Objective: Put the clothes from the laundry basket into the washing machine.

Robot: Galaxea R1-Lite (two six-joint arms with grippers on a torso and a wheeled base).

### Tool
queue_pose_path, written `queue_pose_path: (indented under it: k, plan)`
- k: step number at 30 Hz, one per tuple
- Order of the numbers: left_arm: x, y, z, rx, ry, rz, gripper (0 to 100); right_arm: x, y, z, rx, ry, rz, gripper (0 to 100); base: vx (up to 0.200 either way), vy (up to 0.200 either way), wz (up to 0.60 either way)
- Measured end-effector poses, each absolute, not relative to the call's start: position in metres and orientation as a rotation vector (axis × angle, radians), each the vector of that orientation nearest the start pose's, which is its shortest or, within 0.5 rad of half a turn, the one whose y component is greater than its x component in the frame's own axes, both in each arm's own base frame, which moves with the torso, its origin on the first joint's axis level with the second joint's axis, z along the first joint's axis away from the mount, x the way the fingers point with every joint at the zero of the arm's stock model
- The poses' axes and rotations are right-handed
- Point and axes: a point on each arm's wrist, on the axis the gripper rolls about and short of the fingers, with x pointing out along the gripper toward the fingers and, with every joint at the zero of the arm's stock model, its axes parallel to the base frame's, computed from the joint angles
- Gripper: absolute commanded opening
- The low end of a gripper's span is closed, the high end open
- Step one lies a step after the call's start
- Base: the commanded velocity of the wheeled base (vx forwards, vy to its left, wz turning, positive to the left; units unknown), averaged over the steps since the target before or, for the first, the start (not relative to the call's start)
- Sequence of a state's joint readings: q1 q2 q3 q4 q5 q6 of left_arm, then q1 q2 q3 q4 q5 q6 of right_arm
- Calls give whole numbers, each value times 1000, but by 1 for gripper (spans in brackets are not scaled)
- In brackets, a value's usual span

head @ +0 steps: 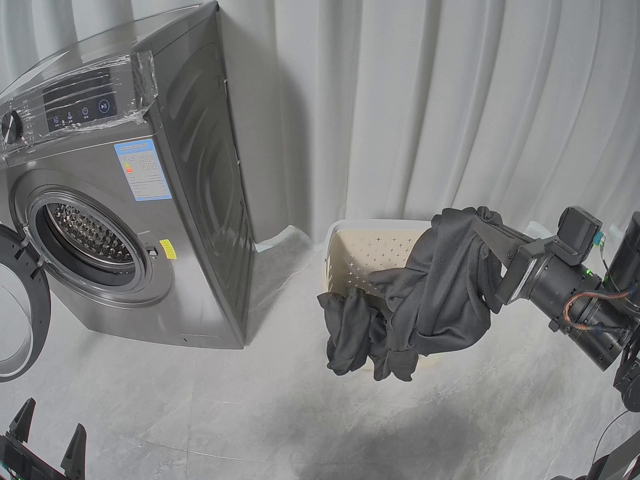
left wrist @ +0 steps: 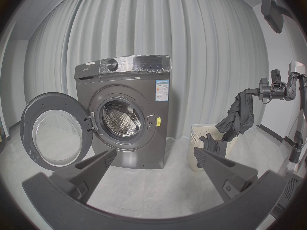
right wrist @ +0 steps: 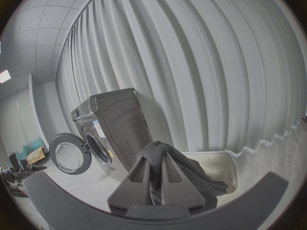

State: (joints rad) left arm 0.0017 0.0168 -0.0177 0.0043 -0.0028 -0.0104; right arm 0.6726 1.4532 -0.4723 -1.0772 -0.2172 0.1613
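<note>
A dark grey garment [head: 440,288] hangs over the white laundry basket [head: 360,248], its lower folds draped over the basket's front rim. My right gripper [head: 481,225] is shut on the garment's top, lifted above the basket; the cloth [right wrist: 155,163] is pinched between its fingers. The grey washing machine [head: 133,188] stands at the left with its round door [head: 17,301] swung open and the drum [head: 90,235] showing. My left gripper [head: 47,428] is open low at the front left, holding nothing. From the left wrist, the garment [left wrist: 240,116] hangs from the far right gripper [left wrist: 252,91].
White curtains [head: 433,88] cover the back wall behind the machine and basket. Pale floor [head: 267,401] lies open between the washing machine and the basket. The open door juts out toward the left edge.
</note>
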Motion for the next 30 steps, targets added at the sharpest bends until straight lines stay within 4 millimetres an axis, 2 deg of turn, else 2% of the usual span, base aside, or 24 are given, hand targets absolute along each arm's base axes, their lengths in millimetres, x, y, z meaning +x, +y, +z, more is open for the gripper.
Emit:
queue_pose_path:
  k: [30]
  plan:
    - [-23,0,80,-10,3,-2,100,177,142,204,206,-44,497,0,0,200,0]
